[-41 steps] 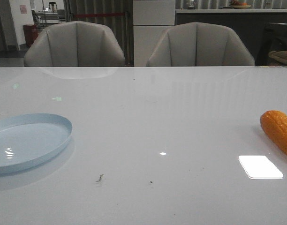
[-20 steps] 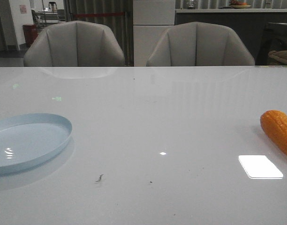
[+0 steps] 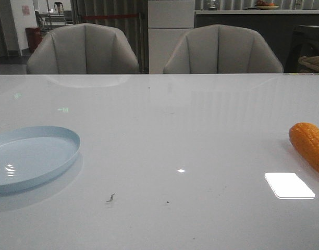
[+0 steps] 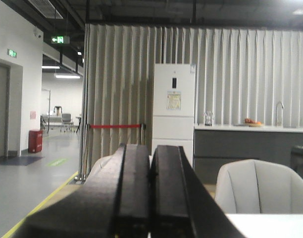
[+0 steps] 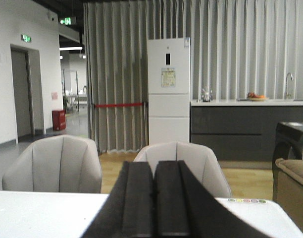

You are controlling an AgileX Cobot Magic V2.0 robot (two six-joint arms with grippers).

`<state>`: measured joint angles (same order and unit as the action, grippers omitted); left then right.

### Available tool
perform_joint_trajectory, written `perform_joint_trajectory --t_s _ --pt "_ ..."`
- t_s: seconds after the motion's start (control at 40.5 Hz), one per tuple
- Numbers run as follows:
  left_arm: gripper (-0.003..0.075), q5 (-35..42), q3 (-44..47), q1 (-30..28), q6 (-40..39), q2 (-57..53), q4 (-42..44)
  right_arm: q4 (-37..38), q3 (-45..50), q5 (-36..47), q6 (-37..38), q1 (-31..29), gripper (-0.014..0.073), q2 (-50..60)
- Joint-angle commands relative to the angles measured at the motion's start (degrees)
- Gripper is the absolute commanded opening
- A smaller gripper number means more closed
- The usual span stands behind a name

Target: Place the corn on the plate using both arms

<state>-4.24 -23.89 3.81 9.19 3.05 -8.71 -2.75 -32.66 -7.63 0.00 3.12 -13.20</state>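
Table (image 3: 164, 135): plate (image 3: 32, 156) at near left edge, corn (image 3: 309, 147) at near right edge, well apart. Left gripper (image 4: 150, 198) and right gripper (image 5: 154, 198) both pressed closed, empty, raised, aimed across the room; neither near corn.

Orange bumpy corn (image 3: 309, 146) lies flat at the far right edge; empty pale blue plate (image 3: 32, 158) sits far left.

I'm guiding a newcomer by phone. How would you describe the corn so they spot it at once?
Look at the white table in front of two grey chairs. At its far right edge, just beyond a bright rectangular glare patch, lies the corn. It is the only orange, bumpy thing there; the plate opposite is pale blue.
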Motion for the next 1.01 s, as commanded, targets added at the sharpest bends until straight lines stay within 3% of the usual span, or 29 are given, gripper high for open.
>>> perform_joint_trajectory --t_s 0.0,0.247,0.345,0.444,0.543,0.617,0.814,0.987 --pt "0.0096 0.5 -5.0 -0.2 0.0 5.5 1.8 0.1 -4.6 3.1 0.0 0.1 0.0057 -5.9" --pt "0.0109 -3.4 -6.7 -0.2 0.0 17.2 2.8 -0.3 -4.9 -4.1 0.0 0.1 0.0097 -13.5" --pt "0.0176 -7.1 -6.7 -0.2 0.0 21.7 2.8 -0.3 -4.9 -8.9 0.0 0.1 0.0239 -15.6" --pt "0.0302 -8.9 -6.6 -0.2 0.0 25.3 2.7 -0.3 -4.5 -12.1 0.0 0.1 0.0451 -17.3" --pt "0.0435 -9.0 -6.6 -0.2 0.0 28.0 2.6 -0.3 -3.6 -13.5 0.0 0.1 0.0580 -18.8" --pt "0.0470 -9.0 -6.6 -0.2 0.0 29.9 2.6 -0.3 -2.6 -13.8 0.0 0.1 0.0604 -19.8" --pt "0.0470 -10.3 -6.4 -0.2 -0.1 35.7 1.0 -0.3 -0.5 -13.9 0.0 0.1 0.0603 -21.5" --pt "0.0470 -16.7 -11.0 -0.2 -0.1 42.6 1.1 -0.4 -0.5 -15.2 0.0 0.1 0.0603 -22.0"
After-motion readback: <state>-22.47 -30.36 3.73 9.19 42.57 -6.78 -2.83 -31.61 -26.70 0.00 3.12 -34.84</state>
